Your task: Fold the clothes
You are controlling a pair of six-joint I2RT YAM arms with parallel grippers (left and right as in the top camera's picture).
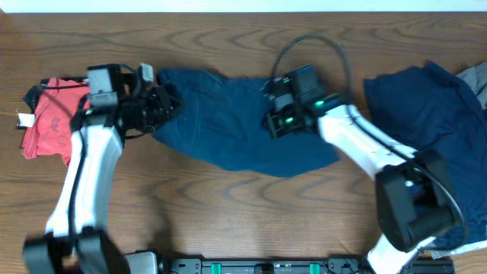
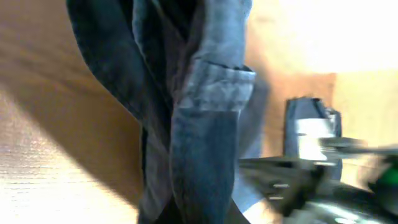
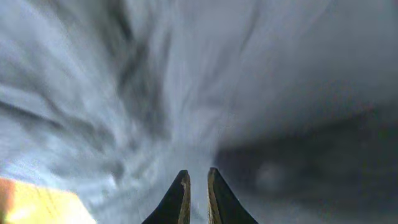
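Observation:
A dark navy garment [image 1: 228, 129] lies spread across the middle of the table. My left gripper [image 1: 163, 106] is at its left edge. In the left wrist view bunched navy cloth with a stitched hem [image 2: 205, 93] runs out of the jaws and hides the fingers; the gripper looks shut on it. My right gripper [image 1: 274, 110] is on the garment's upper right part. In the right wrist view its fingers [image 3: 198, 177] are nearly together, with no cloth pinched between them and the cloth lying beyond the bare tips.
A second navy garment [image 1: 426, 106] lies at the right side of the table, with a grey piece [image 1: 475, 76] at the far right edge. A red garment [image 1: 53, 114] lies at the far left behind the left arm. The right arm [image 2: 311, 168] shows in the left wrist view.

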